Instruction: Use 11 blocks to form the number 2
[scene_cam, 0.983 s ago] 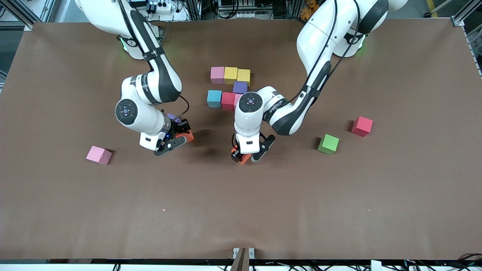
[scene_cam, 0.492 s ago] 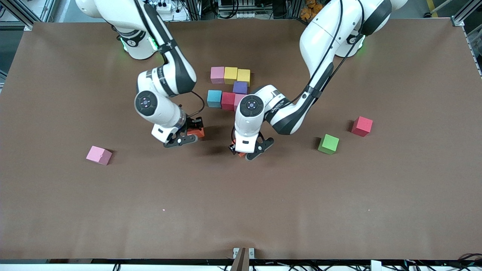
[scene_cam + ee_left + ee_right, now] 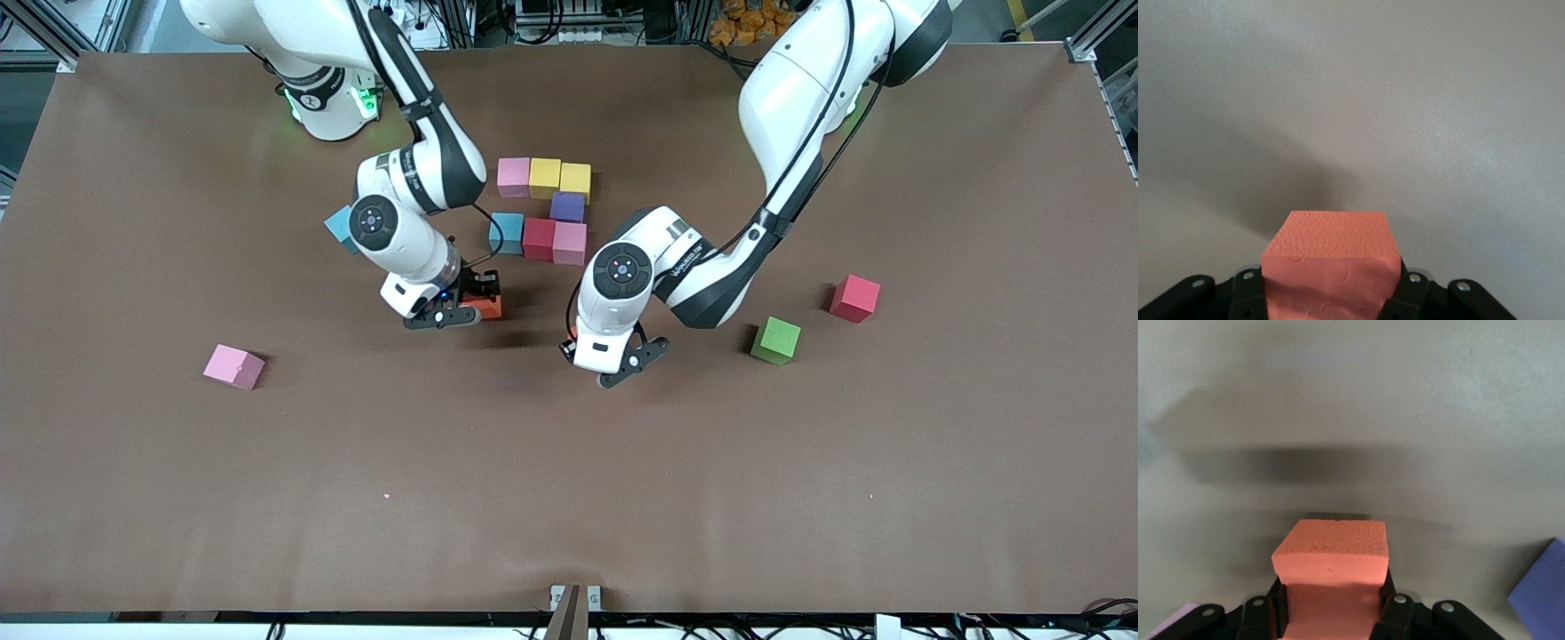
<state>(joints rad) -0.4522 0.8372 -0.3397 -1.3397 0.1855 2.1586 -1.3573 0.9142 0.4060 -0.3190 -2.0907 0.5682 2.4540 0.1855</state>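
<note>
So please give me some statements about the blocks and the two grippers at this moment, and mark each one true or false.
1. The right gripper holds an orange block. True.
2. The left gripper is empty. False: it is shut on another orange block.
3. The green block touches the red block. False: they lie apart.
4. The two yellow blocks lie side by side beside a pink one. True.
5. A lone pink block lies toward the right arm's end of the table. True.
</note>
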